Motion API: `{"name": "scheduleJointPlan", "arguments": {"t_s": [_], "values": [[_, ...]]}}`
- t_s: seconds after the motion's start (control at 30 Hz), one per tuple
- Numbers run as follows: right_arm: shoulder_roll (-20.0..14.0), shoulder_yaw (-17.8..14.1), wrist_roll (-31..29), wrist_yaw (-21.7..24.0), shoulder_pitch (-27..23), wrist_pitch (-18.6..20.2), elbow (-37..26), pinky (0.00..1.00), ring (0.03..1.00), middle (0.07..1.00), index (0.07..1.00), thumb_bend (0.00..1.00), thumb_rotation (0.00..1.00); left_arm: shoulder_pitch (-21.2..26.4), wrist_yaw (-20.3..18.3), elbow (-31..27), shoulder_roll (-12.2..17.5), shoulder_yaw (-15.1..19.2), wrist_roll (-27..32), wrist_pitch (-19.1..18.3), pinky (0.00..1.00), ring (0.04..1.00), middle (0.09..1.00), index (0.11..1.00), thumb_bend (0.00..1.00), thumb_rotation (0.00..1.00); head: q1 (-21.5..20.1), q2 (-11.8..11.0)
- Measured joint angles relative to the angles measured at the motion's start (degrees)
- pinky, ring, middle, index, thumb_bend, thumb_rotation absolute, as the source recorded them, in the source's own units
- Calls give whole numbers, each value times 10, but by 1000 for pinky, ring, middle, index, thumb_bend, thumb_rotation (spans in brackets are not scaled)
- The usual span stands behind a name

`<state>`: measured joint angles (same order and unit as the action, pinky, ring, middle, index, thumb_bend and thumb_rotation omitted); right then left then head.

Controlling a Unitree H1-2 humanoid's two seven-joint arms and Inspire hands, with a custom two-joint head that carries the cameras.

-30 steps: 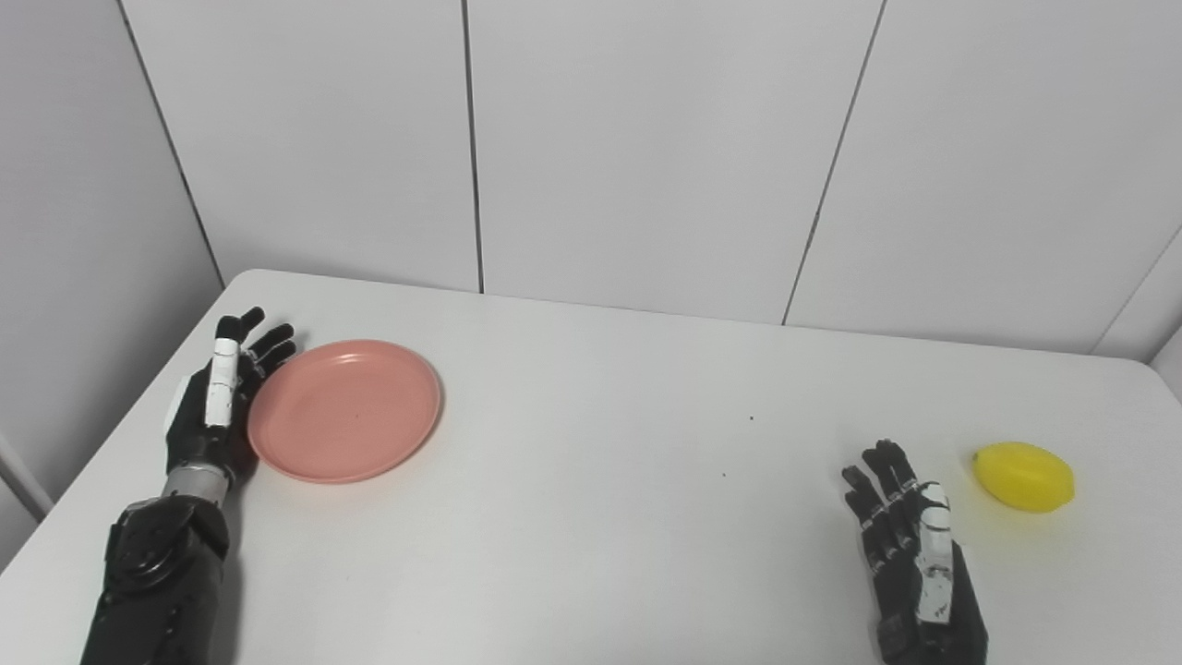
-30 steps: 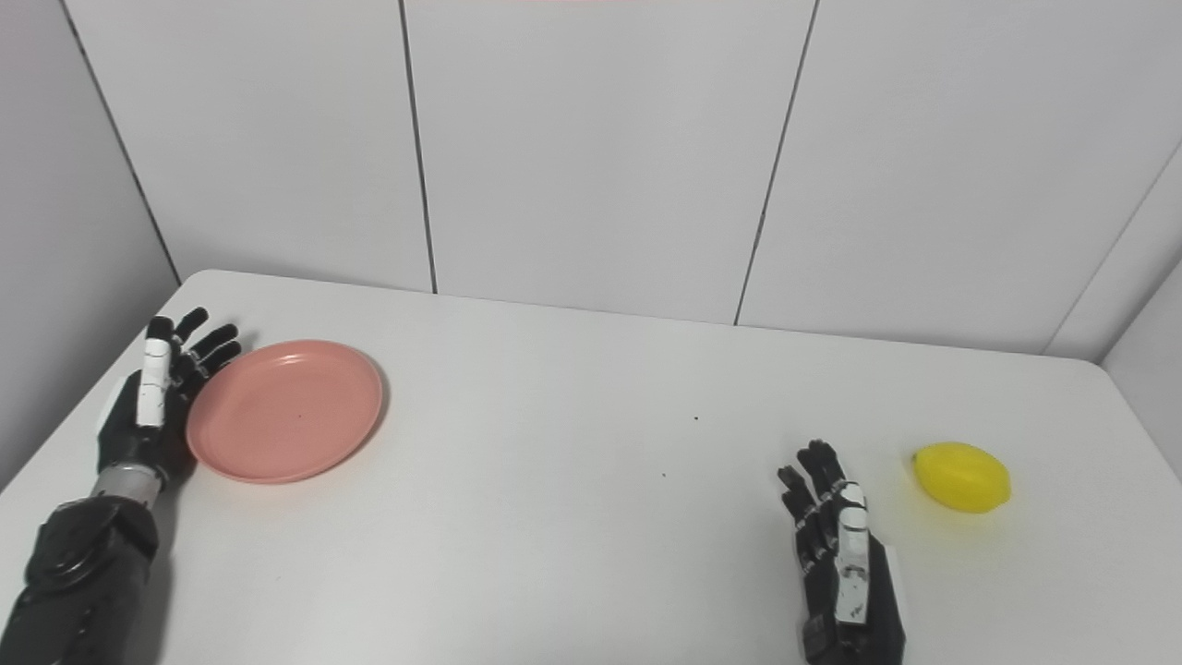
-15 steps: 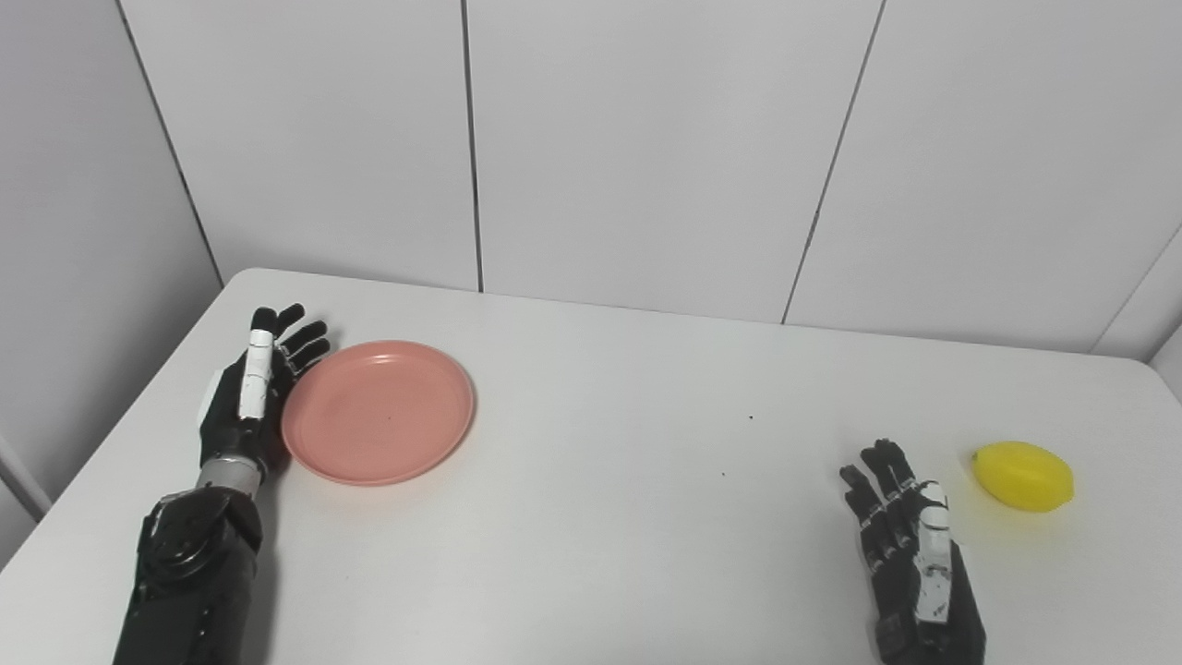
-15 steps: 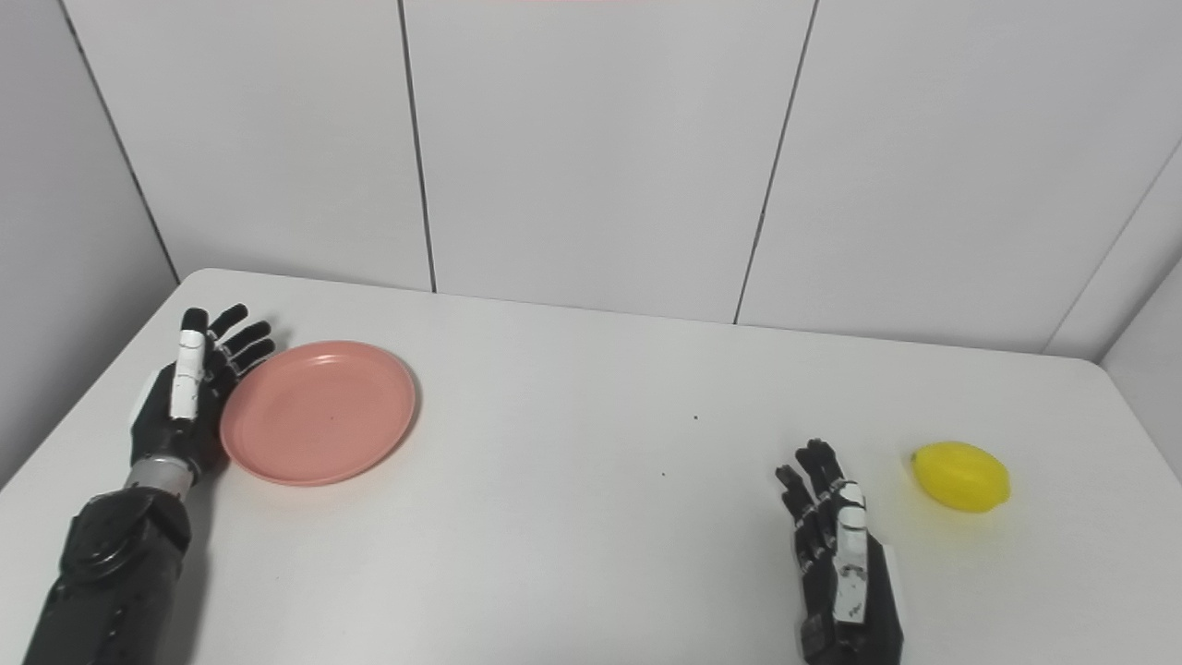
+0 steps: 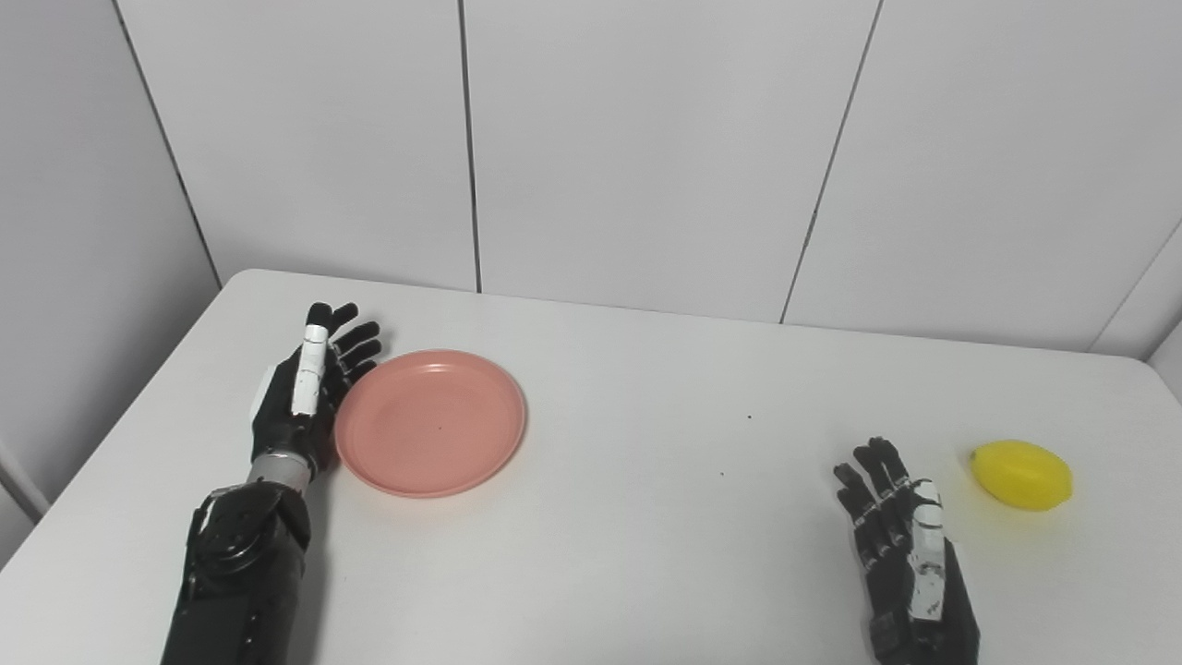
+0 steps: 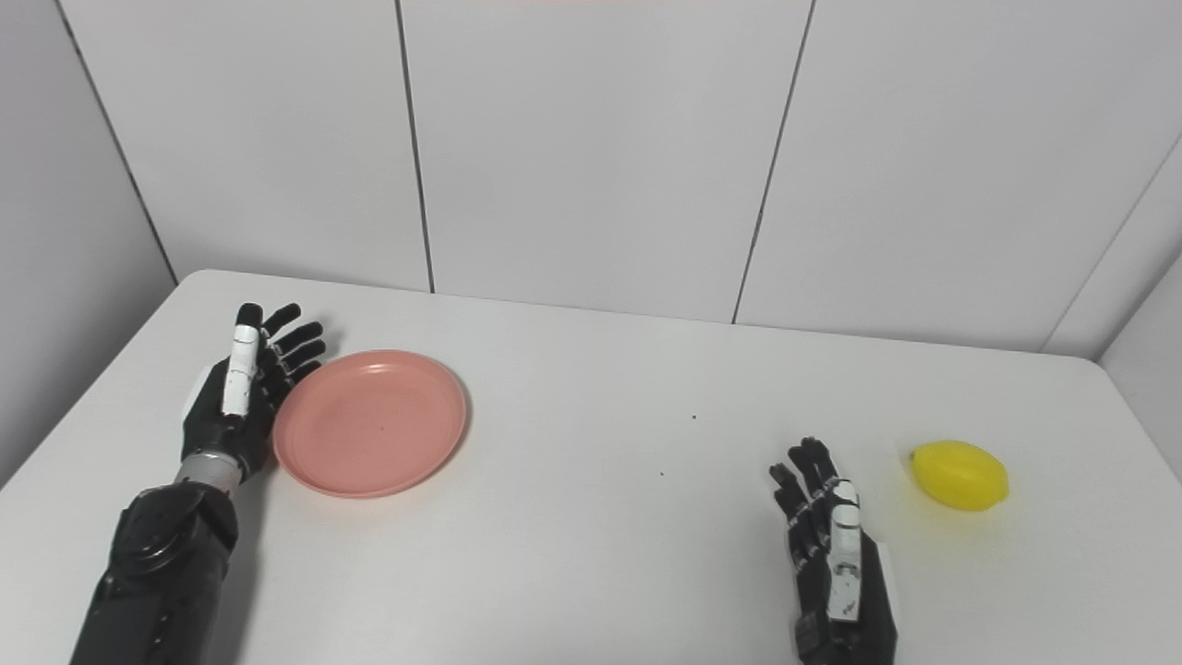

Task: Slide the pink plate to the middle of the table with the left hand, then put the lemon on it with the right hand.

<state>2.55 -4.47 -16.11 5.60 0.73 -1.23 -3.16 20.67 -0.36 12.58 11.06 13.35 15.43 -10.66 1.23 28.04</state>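
A pink plate lies flat on the white table, left of centre. My left hand stands edge-on against the plate's left rim, open, fingers straight and pointing away from me. A yellow lemon rests near the table's right side. My right hand sits low at the front right, open with fingers apart, a short way left of and nearer to me than the lemon, holding nothing.
Grey wall panels rise behind the table's far edge. The table's left edge runs close beside my left arm. Two tiny dark specks mark the tabletop between plate and lemon.
My left hand has pushed the pink plate rightward across the table, both moving together. The right hand and the lemon have stayed where they were.
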Motion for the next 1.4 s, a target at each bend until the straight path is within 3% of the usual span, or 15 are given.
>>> {"name": "scheduleJointPlan", "arguments": {"t_s": [0.47, 0.6, 0.83, 1.1, 1.4], "values": [[1, 0, -1, -1, 0, 0, -1, 949, 885, 915, 892, 635, 941, -6, 1, -1, -22, -11, -12, -3, 891, 841, 808, 842, 956, 874, -1, 1], [1, 0, -1, -3, 1, 0, -1, 953, 888, 919, 892, 631, 947, -6, 1, 1, -23, -22, -18, 1, 851, 818, 796, 829, 961, 886, -1, 4], [1, 1, 0, -6, 1, 0, -2, 947, 888, 918, 898, 618, 955, -6, 1, 11, -25, -32, -33, 16, 809, 802, 787, 836, 999, 893, -2, 4], [2, 3, 0, -10, 1, 0, -2, 939, 885, 915, 889, 623, 945, -4, -9, 23, -37, -46, -35, 30, 841, 817, 788, 844, 1000, 899, -4, 4], [9, 10, 8, -17, 1, 0, -2, 932, 884, 915, 884, 648, 936, 2, -19, 44, -41, -61, -37, 60, 813, 802, 779, 823, 990, 891, -16, 6]]}}
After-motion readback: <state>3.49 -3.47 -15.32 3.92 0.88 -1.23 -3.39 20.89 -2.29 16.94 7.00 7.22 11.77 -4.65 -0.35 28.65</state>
